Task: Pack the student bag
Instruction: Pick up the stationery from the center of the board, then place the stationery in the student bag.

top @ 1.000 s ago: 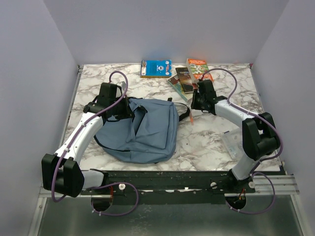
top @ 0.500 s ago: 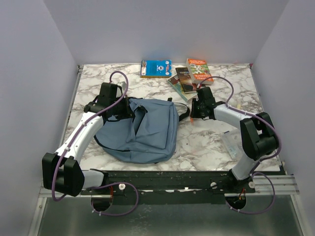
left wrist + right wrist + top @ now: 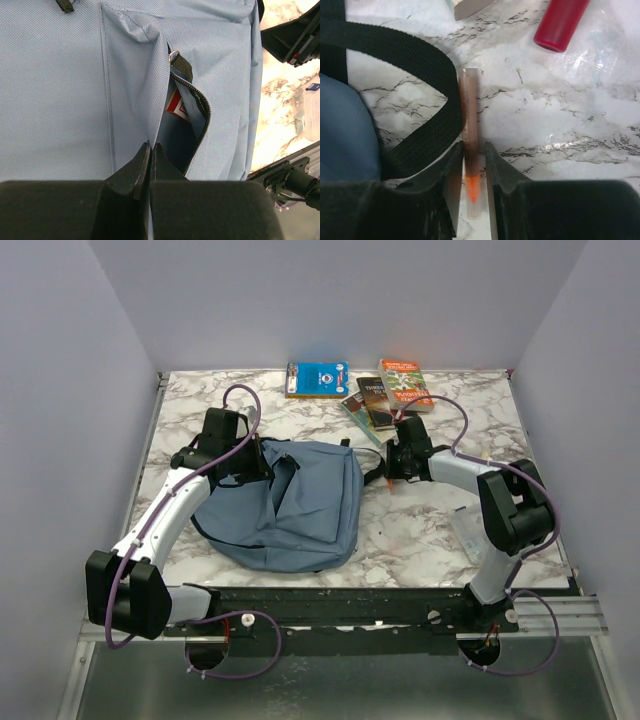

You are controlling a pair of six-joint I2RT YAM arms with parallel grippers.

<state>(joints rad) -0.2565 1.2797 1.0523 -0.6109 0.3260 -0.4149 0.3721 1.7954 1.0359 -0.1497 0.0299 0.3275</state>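
The dusty-blue student bag (image 3: 290,505) lies flat on the marble table, left of centre. My left gripper (image 3: 262,465) is shut on the fabric edge of the bag's open zipped pocket (image 3: 192,135); its tips (image 3: 150,146) pinch the flap and hold the pocket open. A red-and-white item (image 3: 177,105) shows inside. My right gripper (image 3: 393,472) is low on the table by the bag's black strap (image 3: 420,65). Its fingers straddle a brown pen with an orange tip (image 3: 469,125), with a small gap on one side. The right gripper (image 3: 472,150) is narrowly open.
Books lie at the back of the table: a blue one (image 3: 317,378), a dark one (image 3: 378,400) and an orange one (image 3: 403,380). A red cylinder (image 3: 561,22) lies beyond the pen. A clear plastic case (image 3: 468,530) sits at the right front.
My right gripper has moved down by the bag's strap and now sits over the pen. The left arm and the bag have not moved.
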